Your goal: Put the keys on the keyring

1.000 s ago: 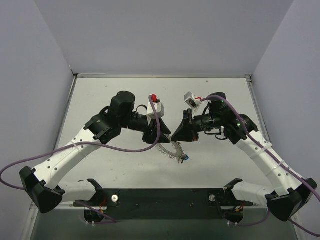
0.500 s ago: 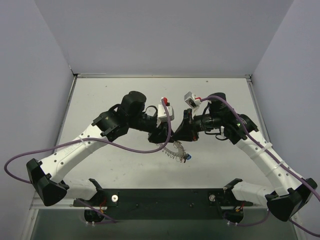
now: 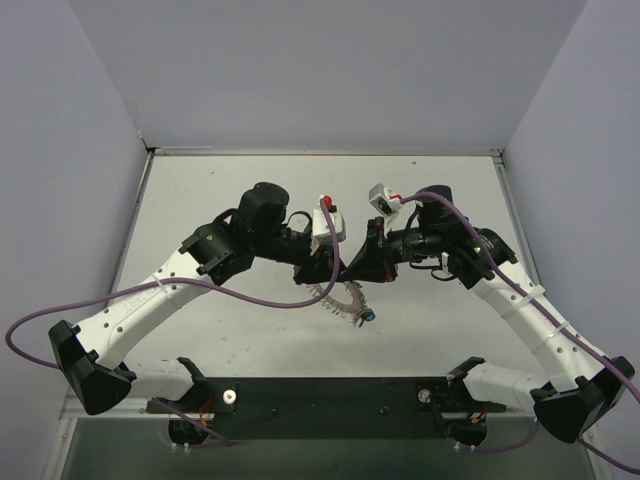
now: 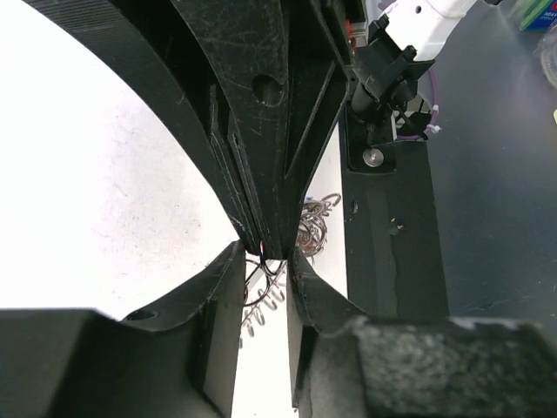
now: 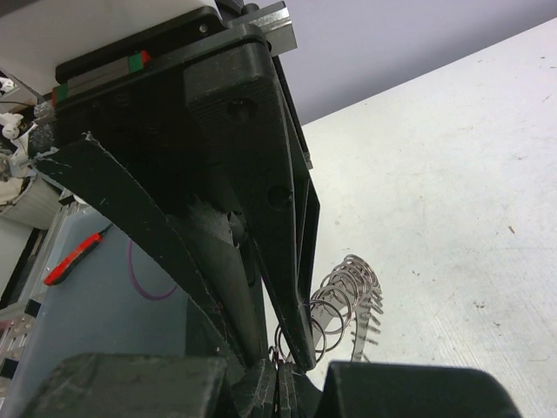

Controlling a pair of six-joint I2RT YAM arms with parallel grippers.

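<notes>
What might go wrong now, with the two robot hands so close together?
1. The left gripper, open, straddles the shut tips of the right gripper, so they might bump or jam.
2. The floppy keyring hangs from the right gripper by thin loops, so a knock might shake it loose.

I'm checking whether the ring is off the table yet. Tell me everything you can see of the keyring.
The keyring is a thin, silvery loop of small coiled wire links, metal by its look. From above it shows as an arc just below where the two hands meet, a small blue piece at its right end. The right hand is shut with links at its fingertips; the left hand stands open around that spot. It is off the table.
</notes>
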